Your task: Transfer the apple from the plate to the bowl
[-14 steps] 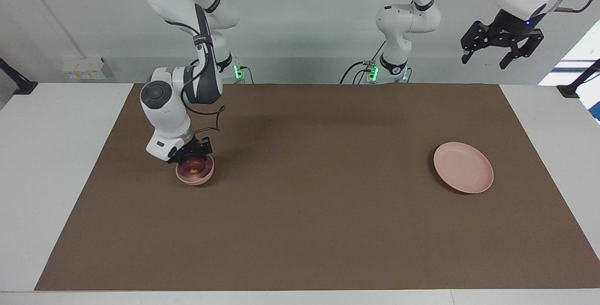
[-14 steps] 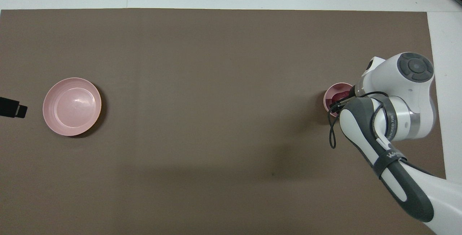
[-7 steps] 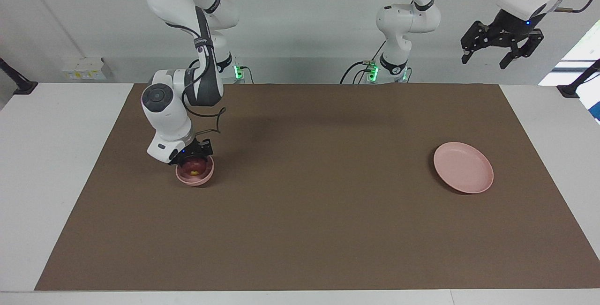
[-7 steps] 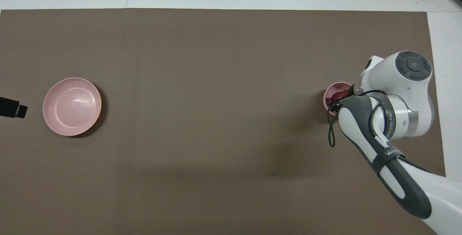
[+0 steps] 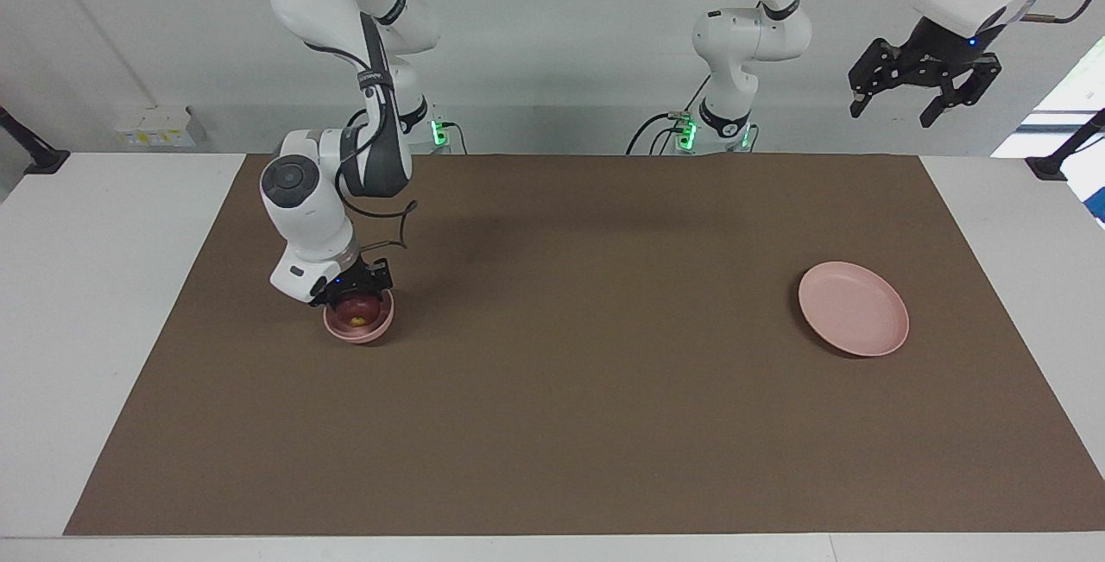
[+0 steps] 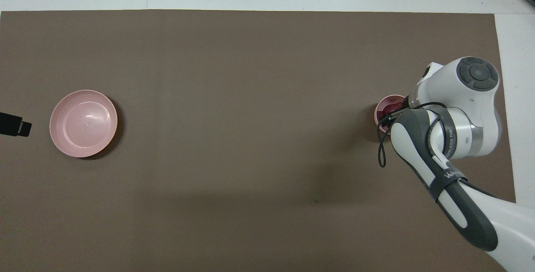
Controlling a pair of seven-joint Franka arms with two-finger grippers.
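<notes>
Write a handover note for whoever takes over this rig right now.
The left end effector is open, raised high near the left arm's end of the table, waiting.
The right end effector is shut on the apple, down in the bowl.
The plate lies bare toward the left arm's end.
Done: apple off the plate and in the bowl.
Left: release it and lift clear.

Facing camera sitting high across table, looking toward robots at moderate distance, taking in whole brown mat point(image 5: 604, 424). Overhead camera hanging above robots' end, looking forward and steeply down, closer in. Both sharing mat, plate point(image 5: 853, 308) point(image 6: 83, 123), bowl point(image 5: 359, 326) point(image 6: 381, 110), half a turn apart.
</notes>
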